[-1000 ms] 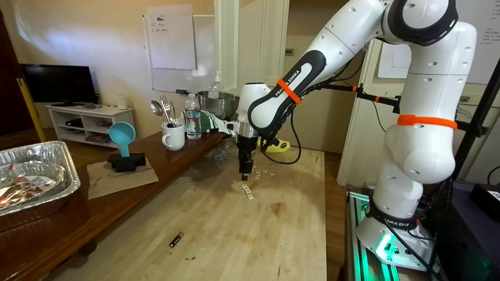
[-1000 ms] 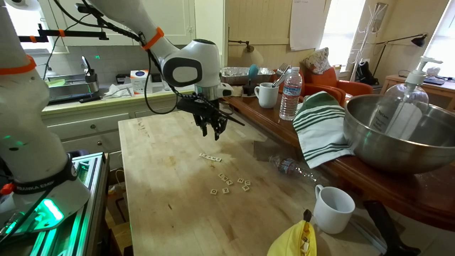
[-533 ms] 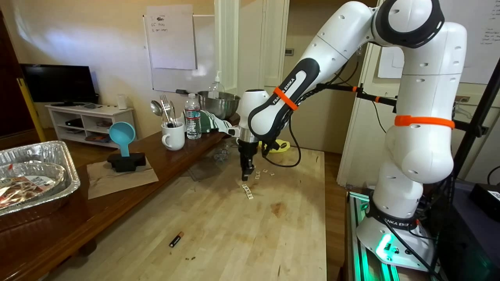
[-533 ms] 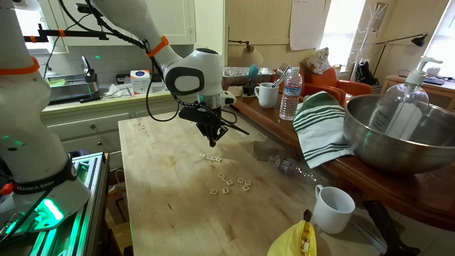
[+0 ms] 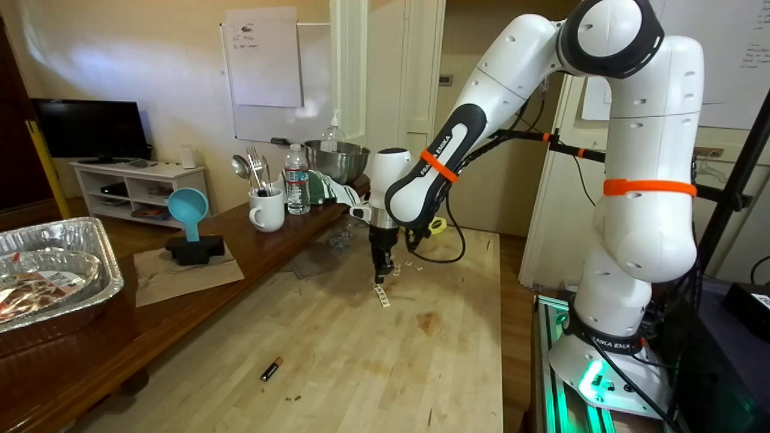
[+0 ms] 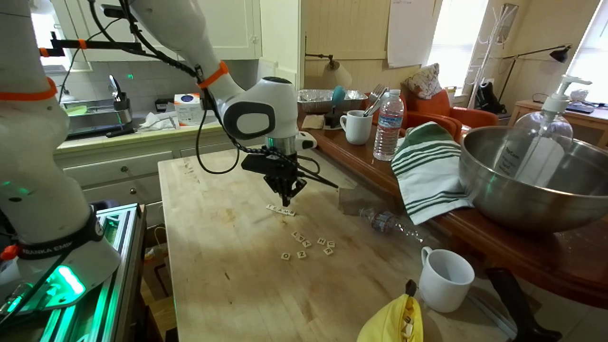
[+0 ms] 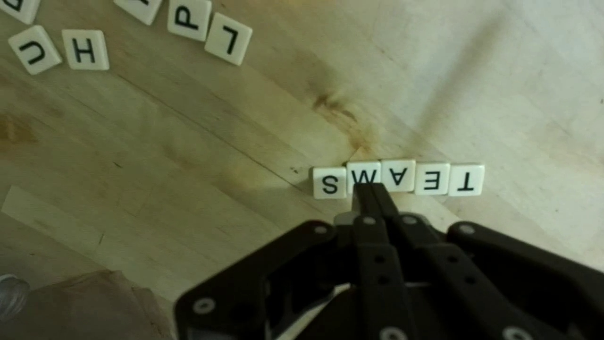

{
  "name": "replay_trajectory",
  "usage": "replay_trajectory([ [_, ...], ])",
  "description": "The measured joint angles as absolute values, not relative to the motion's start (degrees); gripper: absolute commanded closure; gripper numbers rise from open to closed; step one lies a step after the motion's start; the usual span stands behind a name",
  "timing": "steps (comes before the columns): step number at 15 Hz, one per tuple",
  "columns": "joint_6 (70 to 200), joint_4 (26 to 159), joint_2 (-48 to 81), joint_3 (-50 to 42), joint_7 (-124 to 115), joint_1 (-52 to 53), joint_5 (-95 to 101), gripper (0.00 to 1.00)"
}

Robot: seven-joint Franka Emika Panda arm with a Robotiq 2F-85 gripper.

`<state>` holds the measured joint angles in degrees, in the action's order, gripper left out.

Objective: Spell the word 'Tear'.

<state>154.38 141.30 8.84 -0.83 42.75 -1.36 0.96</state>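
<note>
"Two fingers [image 7: 364, 203] of the gripper [image 7: 371, 188] are pressed together, yes?"

"Yes, one against the other, and they point down at the row of tiles [image 7: 398, 175]. In the wrist view they cover a part of the M tile [image 7: 361, 171]."

"Do they touch it?"

"Perhaps, but from these views I cannot say this with certainty."

"And what does the row spell?"

"Read the right way up, it spells TEAMS. Its five pieces lie side by side on the wooden table [image 6: 228, 299], with the S tile [image 7: 329, 183] at the end."

"Where is the R tile [image 6: 328, 251]?"

"Farther from the gripper, among eight loose tiles [image 6: 306, 243], near the H tile [image 7: 85, 50] and the U tile [image 7: 35, 49]."

"What do you see after these?"

"A clear plastic bottle [image 6: 387, 223] lying on its side, then a white mug [image 6: 446, 282] and a yellow pouch [image 6: 392, 318]. On the raised brown counter [image 6: 532, 259] stand a water bottle [image 6: 388, 126] and a steel bowl [image 6: 517, 211], with a striped towel [image 6: 430, 173] between them."

"And the farthest?"

"An orange armchair [image 6: 434, 108], and in an exterior view a dark television [image 5: 90, 129] on a white stand [image 5: 171, 170]."
</note>
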Motion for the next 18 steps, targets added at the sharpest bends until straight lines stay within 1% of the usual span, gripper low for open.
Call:
replay_trajectory([
  [18, 157.59, 140.88, 12.46, -0.32, 41.23, -2.49, 2.00, 1.00],
])
